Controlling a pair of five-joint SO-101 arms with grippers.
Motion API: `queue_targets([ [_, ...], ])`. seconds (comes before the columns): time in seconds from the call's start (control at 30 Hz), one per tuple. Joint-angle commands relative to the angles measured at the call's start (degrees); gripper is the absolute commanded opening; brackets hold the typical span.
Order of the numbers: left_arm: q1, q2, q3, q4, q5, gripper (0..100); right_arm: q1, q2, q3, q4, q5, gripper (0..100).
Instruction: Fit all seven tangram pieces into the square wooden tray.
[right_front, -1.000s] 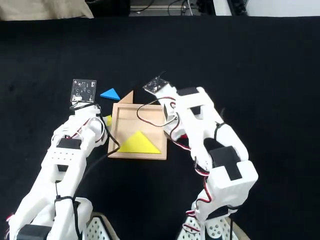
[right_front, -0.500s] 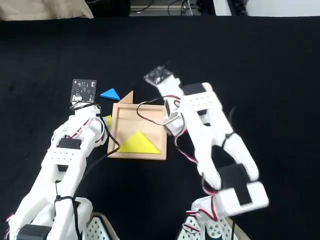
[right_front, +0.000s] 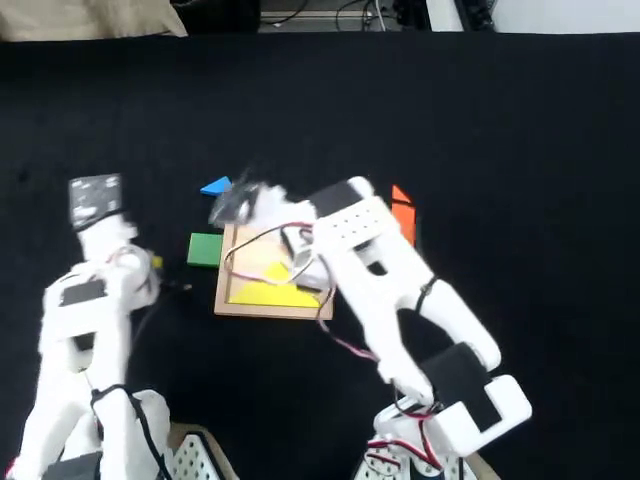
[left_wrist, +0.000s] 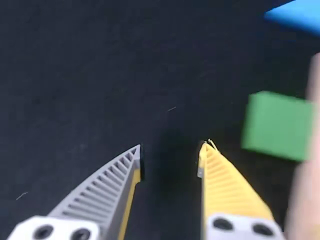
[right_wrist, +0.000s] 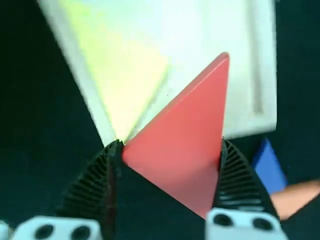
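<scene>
Pinching a red triangle (right_wrist: 180, 145) between the right gripper's (right_wrist: 167, 147) fingers (right_wrist: 235, 175) over the wooden tray (right_wrist: 265, 75); holding the left gripper's (left_wrist: 170, 160) fingers (left_wrist: 225, 190) apart, empty, above the black table (left_wrist: 75, 60) just beside the green square (left_wrist: 277, 125). Looks early yet: seated in the tray, one yellow triangle (right_front: 265, 293); lying outside, green square, blue triangle (right_front: 215, 186), orange piece (right_front: 403, 215) and tan piece, with red not yet set down.

One tray (right_front: 270, 312), two arms (right_front: 85, 330) (right_front: 400, 290), at least six tangram pieces (yellow (right_front: 265, 294), red (right_wrist: 185, 145), green (right_front: 205, 249), blue (right_front: 216, 186), orange (right_front: 402, 215), tan).
</scene>
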Motion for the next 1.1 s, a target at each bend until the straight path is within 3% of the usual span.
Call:
queue_targets([
  [0.0,-10.33,-3.87,3.38,2.64,-5.36,20,-4.92,-2.59,-4.62,0.35,11.16,15.2],
  [0.13,-15.87,-9.14,6.46,2.81,-6.86,20,-5.98,-2.59,-6.90,0.70,18.20,15.2],
  [0.33,-16.04,-18.55,11.03,2.55,-5.10,20,-6.24,-0.66,-7.43,2.29,33.32,15.2],
  [0.77,-16.04,-26.02,14.29,2.90,-5.01,20,-8.09,13.93,-10.15,-2.20,31.30,16.3],
  [0.97,-16.04,-26.02,14.29,2.90,-4.84,20,-8.62,13.93,-10.59,-2.11,31.03,33.8],
  [1.07,-16.04,-26.02,14.29,2.90,-4.84,20,-8.62,13.93,-10.95,-2.11,28.13,37.1],
])
